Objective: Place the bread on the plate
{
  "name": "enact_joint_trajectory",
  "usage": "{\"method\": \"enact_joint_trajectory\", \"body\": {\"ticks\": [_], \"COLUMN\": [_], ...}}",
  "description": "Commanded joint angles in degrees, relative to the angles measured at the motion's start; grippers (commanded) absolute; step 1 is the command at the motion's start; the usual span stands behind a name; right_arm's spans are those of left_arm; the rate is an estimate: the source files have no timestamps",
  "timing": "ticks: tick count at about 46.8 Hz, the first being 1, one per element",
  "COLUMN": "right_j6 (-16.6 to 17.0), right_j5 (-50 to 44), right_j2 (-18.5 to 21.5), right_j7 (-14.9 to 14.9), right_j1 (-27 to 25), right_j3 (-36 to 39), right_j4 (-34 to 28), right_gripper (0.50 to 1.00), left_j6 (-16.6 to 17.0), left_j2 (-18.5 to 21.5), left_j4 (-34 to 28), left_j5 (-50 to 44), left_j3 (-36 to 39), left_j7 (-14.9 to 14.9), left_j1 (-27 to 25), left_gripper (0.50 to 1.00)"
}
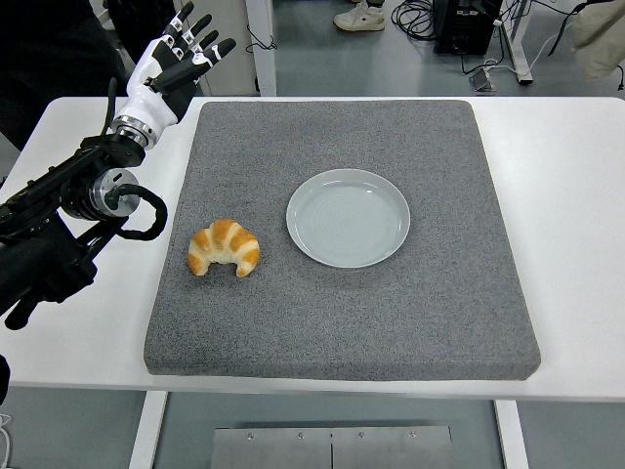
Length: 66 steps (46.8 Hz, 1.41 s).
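Observation:
A golden croissant (224, 248) lies on the left part of the grey mat (342, 322). To its right sits an empty pale grey plate (348, 217), near the mat's middle. My left hand (180, 58) is raised over the table's far left corner, well behind the croissant, with its fingers spread and nothing in them. The black left arm (68, 210) reaches in from the left edge. The right arm does not show.
The mat covers most of the white table (566, 234). Beyond the far edge are a table leg (262, 44), cables, a black box (467, 24) and a person's shoe (359, 17) on the floor.

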Motion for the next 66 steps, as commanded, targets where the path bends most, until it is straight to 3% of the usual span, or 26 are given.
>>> {"method": "enact_joint_trajectory", "body": {"ticks": [1,8,16,23,32,40,47,52,66], "right_j6": [-0.1,0.0,-0.1,-0.1,-0.1,-0.1,-0.1,-0.1,-0.1], "right_j5": [0.0,0.0,0.0,0.0,0.0,0.0,0.0,0.0,0.0], "right_j2": [0.0,0.0,0.0,0.0,0.0,0.0,0.0,0.0,0.0], "right_j7": [0.0,0.0,0.0,0.0,0.0,0.0,0.0,0.0,0.0], "right_j1": [0.0,0.0,0.0,0.0,0.0,0.0,0.0,0.1,0.1], "right_j3": [0.0,0.0,0.0,0.0,0.0,0.0,0.0,0.0,0.0], "right_j4": [0.0,0.0,0.0,0.0,0.0,0.0,-0.1,-0.1,-0.1], "right_gripper": [1.0,1.0,1.0,1.0,1.0,1.0,1.0,1.0,1.0], "left_j6": [0.6,2.4,4.6,6.0,7.7,7.5,6.5,3.9,1.2], "left_j2": [0.6,2.2,4.9,9.8,18.0,23.9,26.4,26.6,29.7], "left_j4": [-0.7,-4.3,-8.6,-14.4,-22.6,-27.2,-29.9,-31.3,-39.4], "left_j5": [0.0,-0.1,-0.1,-0.1,0.2,0.3,1.8,4.5,16.9], "left_j3": [-0.1,0.6,0.9,5.7,18.3,31.8,46.4,55.1,62.5], "left_j7": [0.9,1.9,6.0,8.0,8.3,9.7,12.2,13.7,15.8], "left_j1": [0.0,0.0,-0.1,-2.8,-10.7,-21.8,-33.5,-40.4,-45.6], "left_gripper": [0.968,0.968,0.968,0.966,0.966,0.966,0.966,0.968,0.966]}}
